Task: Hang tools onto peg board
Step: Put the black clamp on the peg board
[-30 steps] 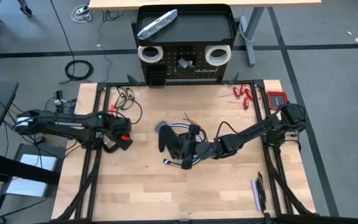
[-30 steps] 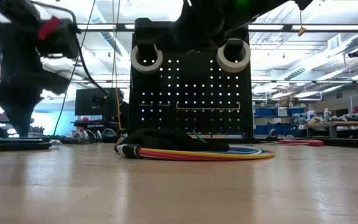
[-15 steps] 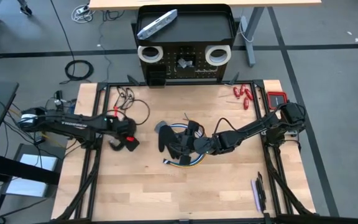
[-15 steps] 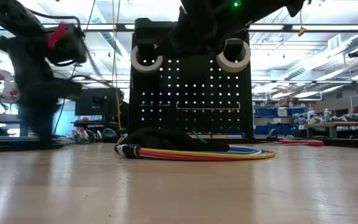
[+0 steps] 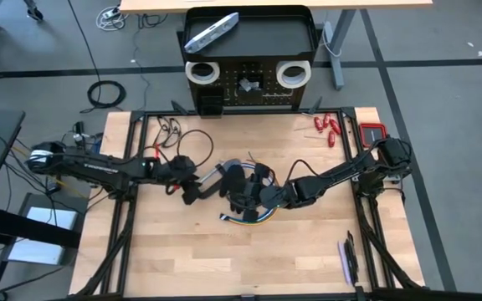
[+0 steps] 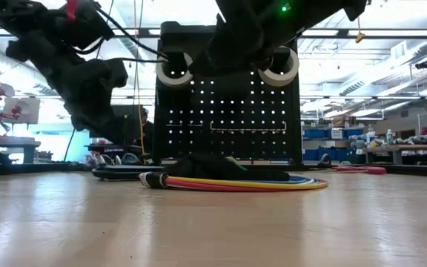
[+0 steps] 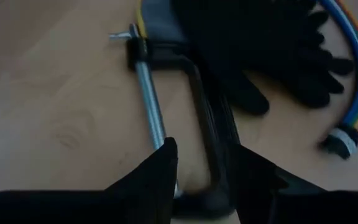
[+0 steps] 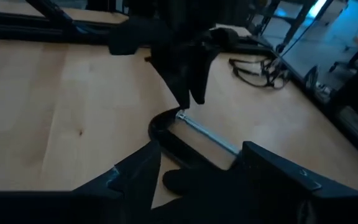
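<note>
The left gripper (image 5: 192, 186) is over the middle of the table (image 5: 308, 259), a little toward the left edge, and it is low above the wood. In the left wrist view its two fingers (image 7: 160, 171) stand apart, one on each side of the black clamp (image 7: 194, 112), at the end of the clamp where the frame bends. I cannot tell if the fingers already touch it. The clamp lies flat on the table, with its silver screw (image 7: 149, 102) beside the black frame.

Just to the right of the clamp there is a black glove (image 7: 272, 56) and a coil of coloured cables (image 6: 250, 182), in yellow, red and blue, near the middle of the table. The right gripper (image 5: 243, 194) is over this heap, above the glove. Its fingers (image 8: 135, 177) are spread apart with nothing between them, and the clamp shows on the wood in front of them.

The peg board (image 5: 248, 92) stands upright just beyond the far edge of the table, at the middle. Two white tape rolls (image 5: 201, 73) hang on it, one at each upper corner, and a silver-grey flat bar (image 5: 212, 32) lies in the tray on top. Small red-handled tools (image 5: 326, 127) lie near the far right corner of the table. A purple-handled tool (image 5: 343, 261) lies near the near right corner.
</note>
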Controlling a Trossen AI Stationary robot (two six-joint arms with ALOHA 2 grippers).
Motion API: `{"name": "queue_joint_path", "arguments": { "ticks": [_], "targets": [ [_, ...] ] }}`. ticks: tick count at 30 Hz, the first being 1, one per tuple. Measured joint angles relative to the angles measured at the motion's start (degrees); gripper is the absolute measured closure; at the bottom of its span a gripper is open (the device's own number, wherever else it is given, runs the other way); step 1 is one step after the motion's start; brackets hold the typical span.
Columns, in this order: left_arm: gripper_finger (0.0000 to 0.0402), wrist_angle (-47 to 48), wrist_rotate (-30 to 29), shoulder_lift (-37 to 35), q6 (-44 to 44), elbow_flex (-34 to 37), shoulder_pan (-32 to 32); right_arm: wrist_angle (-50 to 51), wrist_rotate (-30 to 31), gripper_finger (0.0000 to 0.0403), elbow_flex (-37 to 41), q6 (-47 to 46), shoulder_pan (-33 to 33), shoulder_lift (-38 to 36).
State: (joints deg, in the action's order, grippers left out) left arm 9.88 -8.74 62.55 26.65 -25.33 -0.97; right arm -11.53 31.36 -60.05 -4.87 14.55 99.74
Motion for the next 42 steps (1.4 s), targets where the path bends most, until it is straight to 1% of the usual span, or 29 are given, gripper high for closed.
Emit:
{"name": "queue_joint_path", "arguments": {
  "ticks": [2,4,6,8,13,17,20,24,28,31,32,33,36,37,42],
  "targets": [
    [0.0263,-1.9,-1.8,1.2,-0.6,1.0,1.1,1.1,0.0,0.0152,0.0,-0.9,0.0,0.0],
    [0.0261,-3.3,-5.2,2.4,-0.6,2.4,1.9,1.1,0.0,0.0137,0.0,-1.0,-0.2,0.3],
    [0.0258,-8.4,-8.3,4.4,-0.7,3.4,1.9,1.1,0.0,0.0121,0.0,-1.0,-0.4,0.4],
    [0.0256,-12.3,-10.0,6.3,-0.5,4.6,1.5,1.1,0.0,0.0107,0.0,-1.2,-0.8,0.4],
    [0.0256,-20.6,-8.1,14.6,-1.4,5.0,1.2,1.5,0.0,0.0088,0.0,-1.6,-1.1,0.4],
    [0.0259,-25.5,-10.3,20.9,-1.8,5.0,1.4,2.1,0.0,0.0087,0.0,-1.6,-1.1,0.4],
    [0.028,-27.2,-11.6,24.3,-1.1,4.7,1.4,2.2,0.3,0.0091,0.0,-1.5,-1.1,0.4],
    [0.0341,-28.5,-13.8,26.4,-0.5,4.4,1.4,2.5,4.0,0.0098,0.0,-1.0,-1.0,0.3],
    [0.0343,-28.2,-14.7,25.3,-0.7,4.3,1.5,2.8,9.2,0.0107,-0.2,3.0,0.1,-2.5],
    [0.0347,-25.0,-14.4,22.1,-0.7,3.3,1.5,6.6,12.7,0.0113,-2.0,5.4,1.8,-6.1],
    [0.036,-23.5,-13.5,20.4,-1.3,2.9,1.6,8.0,13.9,0.0115,-2.7,5.7,2.5,-7.6],
    [0.0361,-21.5,-13.5,18.4,-1.2,2.2,1.9,9.4,15.0,0.0117,-3.2,6.0,3.2,-9.1],
    [0.0361,-19.3,-13.9,12.3,-4.0,-2.7,2.8,12.4,18.2,0.0121,-3.8,6.0,5.4,-13.9],
    [0.0361,-17.2,-14.6,10.1,-5.5,-4.4,3.1,12.9,19.4,0.0123,-3.8,6.0,5.9,-15.3],
    [0.0361,-0.5,-18.2,5.4,-14.0,-16.9,3.5,17.6,24.2,0.0126,-3.8,2.4,8.3,-20.8]
  ]
}}
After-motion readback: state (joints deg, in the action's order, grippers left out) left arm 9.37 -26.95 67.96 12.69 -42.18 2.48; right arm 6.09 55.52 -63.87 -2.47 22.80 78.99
